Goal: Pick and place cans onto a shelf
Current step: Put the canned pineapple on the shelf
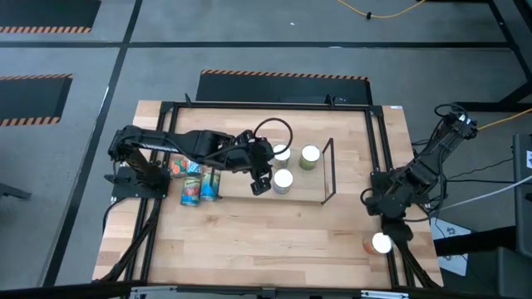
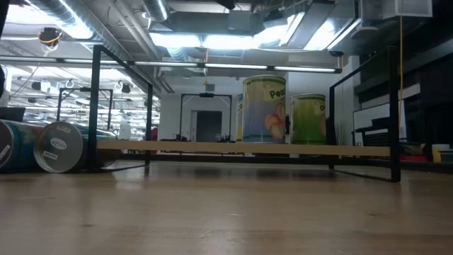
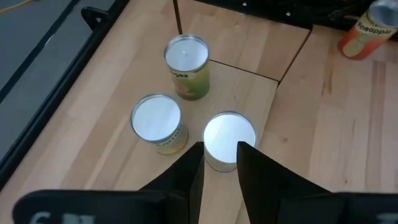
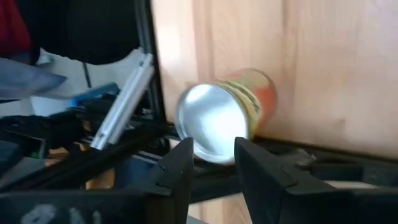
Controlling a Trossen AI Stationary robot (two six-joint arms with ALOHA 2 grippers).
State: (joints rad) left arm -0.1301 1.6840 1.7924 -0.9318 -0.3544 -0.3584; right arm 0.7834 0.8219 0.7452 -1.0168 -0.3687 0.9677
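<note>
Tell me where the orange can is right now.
In the high view the orange can sits at the table's near right corner, just below the right gripper, far from the three cans on the shelf.

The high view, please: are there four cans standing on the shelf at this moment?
No, only three upright cans with pale tops stand on the shelf; other cans lie on the table left of it.

A pale wooden worktop (image 1: 274,241) edged by a black frame (image 1: 378,149) stands on grey floor (image 1: 249,33) marked with orange-and-black hazard stripes (image 1: 283,75), a yellow cable (image 1: 378,12) lying beyond.
</note>
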